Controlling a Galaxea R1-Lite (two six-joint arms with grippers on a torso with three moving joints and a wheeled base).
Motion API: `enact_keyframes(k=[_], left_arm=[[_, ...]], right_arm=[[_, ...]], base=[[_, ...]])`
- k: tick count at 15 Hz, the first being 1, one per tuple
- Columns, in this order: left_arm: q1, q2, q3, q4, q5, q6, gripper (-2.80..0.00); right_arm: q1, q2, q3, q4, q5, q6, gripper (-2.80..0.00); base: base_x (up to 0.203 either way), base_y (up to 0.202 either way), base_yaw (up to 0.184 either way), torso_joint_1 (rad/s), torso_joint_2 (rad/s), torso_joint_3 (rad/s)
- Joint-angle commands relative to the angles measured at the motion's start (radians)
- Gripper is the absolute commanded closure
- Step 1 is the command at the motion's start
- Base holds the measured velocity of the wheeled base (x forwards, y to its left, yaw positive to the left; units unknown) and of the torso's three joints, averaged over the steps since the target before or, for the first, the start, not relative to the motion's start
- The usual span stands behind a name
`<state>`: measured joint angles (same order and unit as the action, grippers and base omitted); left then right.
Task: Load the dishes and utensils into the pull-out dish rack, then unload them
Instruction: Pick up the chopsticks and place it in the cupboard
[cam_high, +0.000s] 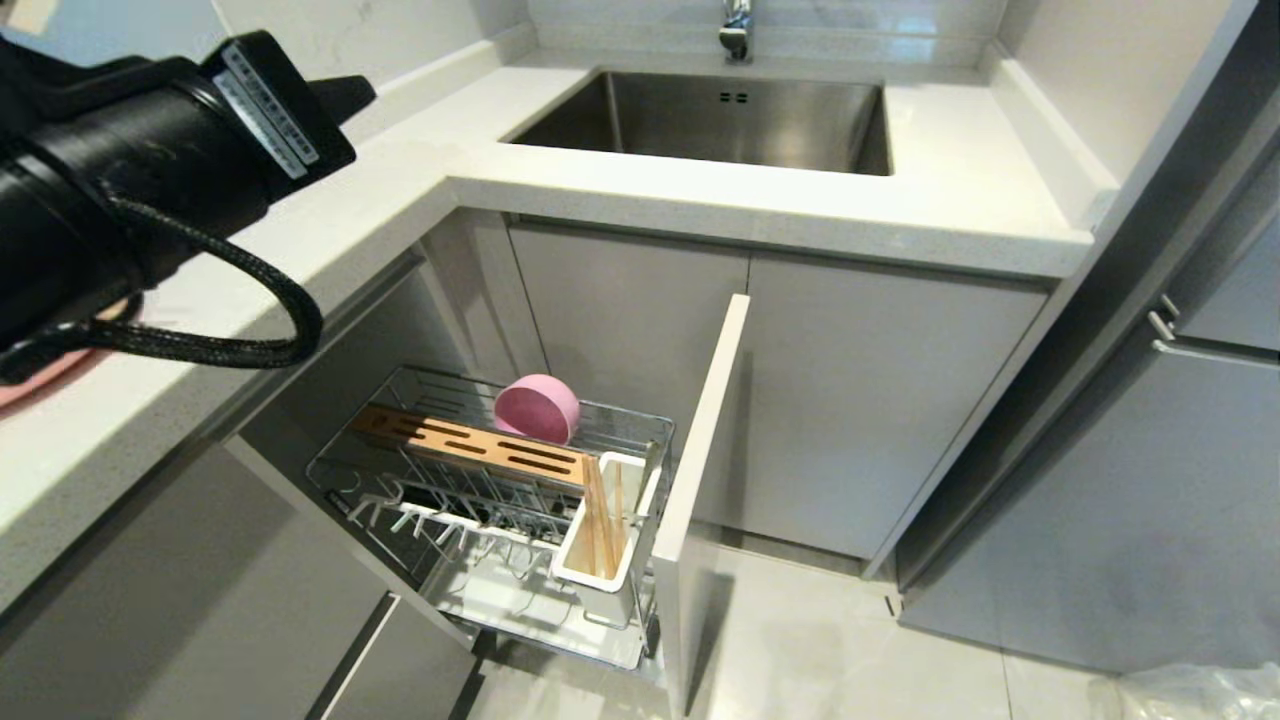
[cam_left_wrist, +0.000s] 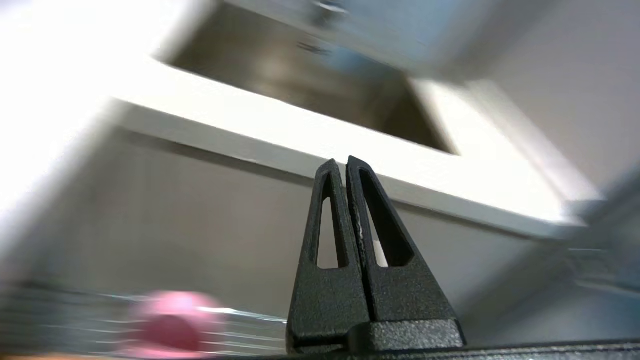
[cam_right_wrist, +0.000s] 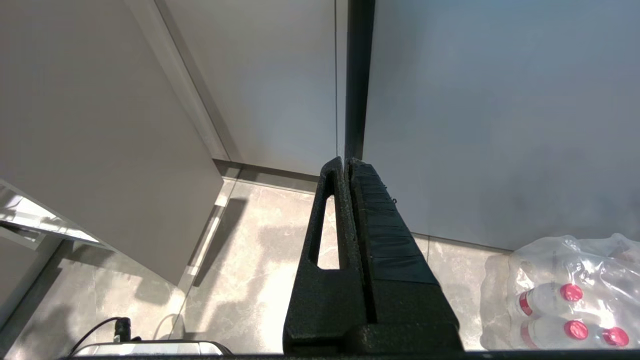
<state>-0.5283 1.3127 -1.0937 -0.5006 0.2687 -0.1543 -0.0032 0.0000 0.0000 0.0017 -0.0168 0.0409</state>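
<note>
The pull-out dish rack stands drawn out of the corner cabinet, its grey door front facing right. A pink bowl lies on its side at the back of the basket, behind the slotted wooden bar. Light-wood chopsticks stand in the white utensil holder, with a thin silver fork handle beside them. A sliver of the pink plate shows on the counter under my left arm. The left gripper is shut and empty, up at counter height, with the blurred bowl below it. My right gripper is shut, parked over the floor.
A steel sink with a faucet is set in the white countertop behind the rack. Grey cabinet fronts run to the right. A shrink-wrapped pack of bottles lies on the tiled floor near the right arm.
</note>
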Motion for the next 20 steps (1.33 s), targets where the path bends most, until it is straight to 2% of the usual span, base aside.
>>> enact_keyframes(k=[1,2,5,6,7,9,10,12,14,17,20], left_arm=[[0.009,-0.037,-0.069,0.074,0.116,0.033,0.0],[0.021,-0.05,-0.115,0.158,0.177,0.039,0.0],[0.155,-0.083,-0.209,0.433,0.259,0.07,0.0],[0.19,-0.082,-0.245,0.472,0.284,0.074,0.0],[0.225,-0.064,-0.274,0.485,0.331,0.072,0.0],[0.243,-0.001,-0.319,0.496,0.462,0.069,0.0],[0.282,0.033,-0.34,0.495,0.493,0.066,0.0],[0.357,0.1,-0.394,0.5,0.519,0.031,0.0],[0.386,0.142,-0.44,0.505,0.557,-0.028,0.0],[0.449,0.185,-0.464,0.517,0.559,-0.094,0.0],[0.495,0.182,-0.483,0.684,0.554,-0.228,0.0]], right_arm=[[0.0,0.0,0.002,0.0,0.0,0.001,0.0],[0.0,0.0,0.002,0.0,0.0,0.001,0.0],[0.0,0.0,0.002,0.0,0.0,0.001,0.0],[0.0,0.0,0.002,0.0,0.0,0.001,0.0],[0.0,0.0,0.002,0.0,0.0,0.001,0.0],[0.0,0.0,0.002,0.0,0.0,0.001,0.0],[0.0,0.0,0.002,0.0,0.0,0.001,0.0],[0.0,0.0,0.002,0.0,0.0,0.001,0.0],[0.0,0.0,0.002,0.0,0.0,0.001,0.0],[0.0,0.0,0.002,0.0,0.0,0.001,0.0],[0.0,0.0,0.002,0.0,0.0,0.001,0.0]], base=[[0.0,0.0,0.0,0.0,0.0,0.0],[0.0,0.0,0.0,0.0,0.0,0.0],[0.0,0.0,0.0,0.0,0.0,0.0],[0.0,0.0,0.0,0.0,0.0,0.0],[0.0,0.0,0.0,0.0,0.0,0.0],[0.0,0.0,0.0,0.0,0.0,0.0],[0.0,0.0,0.0,0.0,0.0,0.0],[0.0,0.0,0.0,0.0,0.0,0.0],[0.0,0.0,0.0,0.0,0.0,0.0],[0.0,0.0,0.0,0.0,0.0,0.0],[0.0,0.0,0.0,0.0,0.0,0.0]])
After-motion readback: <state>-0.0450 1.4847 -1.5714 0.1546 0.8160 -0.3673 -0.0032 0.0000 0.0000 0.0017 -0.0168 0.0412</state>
